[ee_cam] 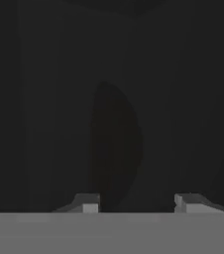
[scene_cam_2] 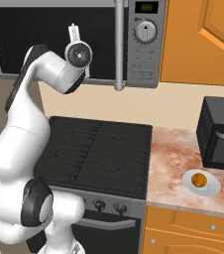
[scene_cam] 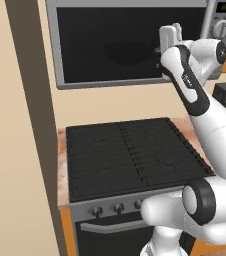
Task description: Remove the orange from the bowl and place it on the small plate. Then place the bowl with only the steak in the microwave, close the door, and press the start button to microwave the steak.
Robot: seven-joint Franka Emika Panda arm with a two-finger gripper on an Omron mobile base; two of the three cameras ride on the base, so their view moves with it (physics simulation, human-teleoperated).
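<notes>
The robot's white arm (scene_cam: pixel 205 125) sits closest to the base cameras, rising past the front of the black stove (scene_cam: pixel 130 155), whose knobs (scene_cam_2: pixel 100 203) line its front edge. From there the arm reaches up to the microwave (scene_cam_2: pixel 143 44), which hangs above the stove at about twelve o'clock. The gripper (ee_cam: pixel 136 204) is pressed up near the dark glass of the door (scene_cam: pixel 110 45), and in the hand view two finger tips (ee_cam: pixel 86 203) stand apart with nothing between them, facing the dark pane. Their spacing is plain there, yet I cannot tell whether the claw is released or clenching. A faint dark rounded shape shows through the glass; it is too dim to name. The door looks closed, with its long silver handle (scene_cam_2: pixel 118 47) running upright just beside the panel with the dial (scene_cam_2: pixel 146 31) and display (scene_cam_2: pixel 146 7). In the right base view, the orange (scene_cam_2: pixel 199 179) rests on the small plate (scene_cam_2: pixel 209 189) at roughly four o'clock from the stove, on the mottled counter (scene_cam_2: pixel 173 163). Just behind the plate, toward two o'clock, stands a black toaster oven (scene_cam_2: pixel 220 134). An orange cabinet (scene_cam_2: pixel 203 39) hangs to the right of the microwave.
</notes>
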